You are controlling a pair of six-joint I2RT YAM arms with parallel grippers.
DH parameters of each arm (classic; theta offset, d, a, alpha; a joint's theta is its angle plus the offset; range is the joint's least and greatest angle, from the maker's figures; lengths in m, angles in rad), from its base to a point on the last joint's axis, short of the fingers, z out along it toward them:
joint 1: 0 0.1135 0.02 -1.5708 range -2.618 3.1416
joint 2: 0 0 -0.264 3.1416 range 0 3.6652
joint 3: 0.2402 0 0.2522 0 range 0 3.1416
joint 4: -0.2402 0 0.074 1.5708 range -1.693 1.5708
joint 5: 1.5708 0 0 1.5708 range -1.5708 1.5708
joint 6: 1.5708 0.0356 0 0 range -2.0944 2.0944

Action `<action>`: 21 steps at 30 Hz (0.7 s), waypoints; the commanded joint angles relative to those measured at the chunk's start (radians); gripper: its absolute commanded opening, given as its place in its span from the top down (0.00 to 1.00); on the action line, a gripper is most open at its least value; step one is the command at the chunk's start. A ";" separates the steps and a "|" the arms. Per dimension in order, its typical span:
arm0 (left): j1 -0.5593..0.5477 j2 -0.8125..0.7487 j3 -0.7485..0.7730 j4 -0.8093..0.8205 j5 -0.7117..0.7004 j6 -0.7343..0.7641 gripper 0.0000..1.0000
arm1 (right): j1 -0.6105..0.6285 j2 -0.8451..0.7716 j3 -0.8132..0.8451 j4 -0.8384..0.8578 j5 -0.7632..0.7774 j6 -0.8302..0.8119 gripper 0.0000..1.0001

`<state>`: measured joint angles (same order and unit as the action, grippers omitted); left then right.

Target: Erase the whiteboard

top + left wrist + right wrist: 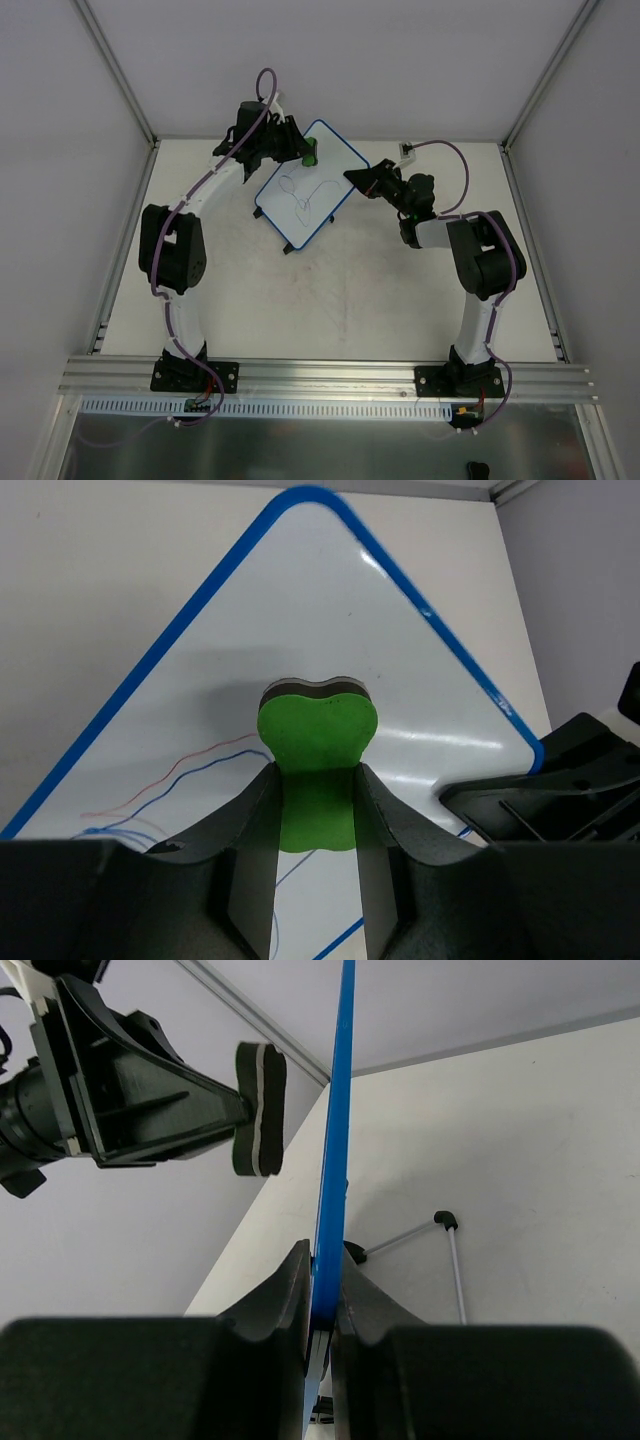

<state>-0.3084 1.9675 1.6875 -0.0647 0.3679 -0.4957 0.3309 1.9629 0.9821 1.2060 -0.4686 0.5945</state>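
The whiteboard (310,185) is a white board with a blue rim, held tilted above the table, with thin pen scribbles on its lower half. My right gripper (352,180) is shut on its right edge; in the right wrist view the blue rim (335,1160) runs edge-on between the jaws of my right gripper (325,1295). My left gripper (305,152) is shut on the green eraser (311,153) at the board's upper left edge. In the left wrist view the eraser (316,745) sits between the jaws of my left gripper (316,810), over the board (330,610), a little apart from its face.
The board's wire stand (440,1235) hangs below it over the table. A small white camera with a purple cable (407,151) is mounted on my right arm. Aluminium frame posts (115,70) border the table on both sides.
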 commanded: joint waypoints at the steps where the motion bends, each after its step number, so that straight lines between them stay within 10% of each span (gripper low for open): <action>1: -0.012 0.017 0.084 0.045 0.040 0.049 1.00 | 0.016 -0.015 0.026 0.023 -0.044 -0.053 1.00; 21: -0.066 0.163 0.215 0.017 -0.030 0.094 1.00 | 0.017 -0.016 0.026 0.023 -0.045 -0.056 1.00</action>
<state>-0.3546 2.1227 1.8656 -0.0494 0.3519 -0.4255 0.3302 1.9629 0.9821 1.1927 -0.4610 0.5949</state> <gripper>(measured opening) 0.304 0.127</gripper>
